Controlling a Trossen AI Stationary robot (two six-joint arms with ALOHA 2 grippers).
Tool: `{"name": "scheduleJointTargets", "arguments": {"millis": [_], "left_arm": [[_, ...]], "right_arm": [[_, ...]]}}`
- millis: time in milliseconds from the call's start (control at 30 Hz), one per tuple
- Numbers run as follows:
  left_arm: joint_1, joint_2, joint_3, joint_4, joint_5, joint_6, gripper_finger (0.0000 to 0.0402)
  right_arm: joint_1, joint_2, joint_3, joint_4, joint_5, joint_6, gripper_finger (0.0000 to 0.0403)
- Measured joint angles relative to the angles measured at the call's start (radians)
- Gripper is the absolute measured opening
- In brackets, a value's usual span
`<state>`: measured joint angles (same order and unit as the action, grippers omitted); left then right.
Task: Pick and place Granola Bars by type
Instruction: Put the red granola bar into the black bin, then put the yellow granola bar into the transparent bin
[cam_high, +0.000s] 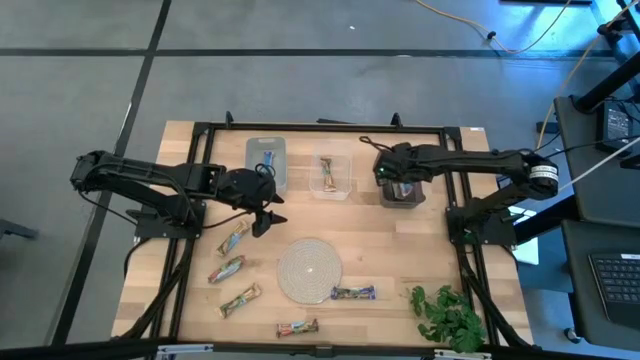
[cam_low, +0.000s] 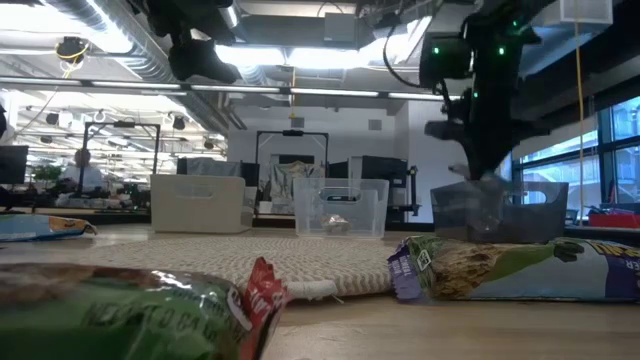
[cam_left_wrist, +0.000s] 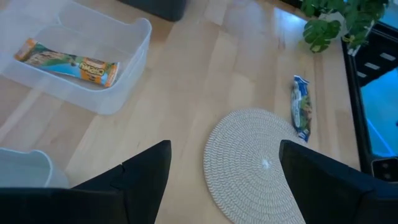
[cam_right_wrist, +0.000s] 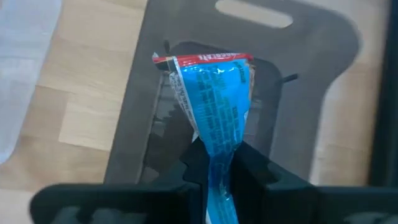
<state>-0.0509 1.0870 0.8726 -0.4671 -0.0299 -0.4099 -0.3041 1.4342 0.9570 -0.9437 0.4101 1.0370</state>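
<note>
My right gripper (cam_high: 399, 182) is over the dark bin (cam_high: 404, 197) at the far right and is shut on a blue-wrapped granola bar (cam_right_wrist: 216, 106). My left gripper (cam_high: 268, 218) is open and empty above the table, left of the middle. The round woven mat (cam_left_wrist: 255, 165) is in front of it. Several more bars lie flat on the table: three at the left (cam_high: 228, 268), one at the near edge (cam_high: 297, 327), and one blue-ended bar by the mat (cam_high: 353, 293). A grey, opaque bin (cam_high: 266, 165) holds a blue bar. A clear bin (cam_left_wrist: 124, 56) holds a tan-orange bar (cam_left_wrist: 68, 62). My right gripper pinches the blue bar's wrapper near one end (cam_right_wrist: 219, 158) between its two fingers (cam_right_wrist: 252, 168). The fingers point down from above. The bar hangs below them with its red-edged free end (cam_right_wrist: 202, 60) inside the dark bin's opening. Whether that end touches the bin's floor, I cannot tell.
Three bins stand in a row along the table's far side. A leafy green sprig (cam_high: 445, 315) lies at the near right corner. The mat (cam_high: 309, 270) lies in the middle near the front. A black frame (cam_high: 200, 130) runs around the table.
</note>
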Motion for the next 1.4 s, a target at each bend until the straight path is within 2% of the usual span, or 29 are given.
{"name": "scheduleJointTargets", "arguments": {"millis": [300,667,833,967,1133,1300,1400], "left_arm": [[0.0,0.0,0.0,0.0,-0.006,0.001,0.029],[0.0,0.0,0.0,0.0,-0.013,0.003,0.029],[0.0,0.0,0.0,-0.032,-0.078,0.045,0.029],[0.0,0.0,0.0,-0.084,-0.121,0.041,0.029],[0.0,0.0,0.0,-0.274,-0.164,-0.087,0.029],[-0.005,0.01,0.0,-0.558,-0.166,-0.381,0.029],[-0.033,0.035,0.0,-0.671,-0.153,-0.523,0.029]], "right_arm": [[-0.007,0.0,-0.06,0.073,0.012,-0.051,0.0061],[-0.007,-0.003,-0.057,0.113,-0.053,-0.111,0.0163],[-0.006,-0.055,-0.03,0.094,-0.056,-0.21,0.0185],[0.003,-0.13,0.032,0.085,-0.077,-0.375,0.0186],[0.038,-0.211,0.08,0.091,-0.096,-0.455,0.0187],[0.048,-0.246,0.082,0.117,-0.09,-0.468,0.0187],[0.048,-0.245,0.082,0.118,-0.09,-0.473,0.0187]]}}
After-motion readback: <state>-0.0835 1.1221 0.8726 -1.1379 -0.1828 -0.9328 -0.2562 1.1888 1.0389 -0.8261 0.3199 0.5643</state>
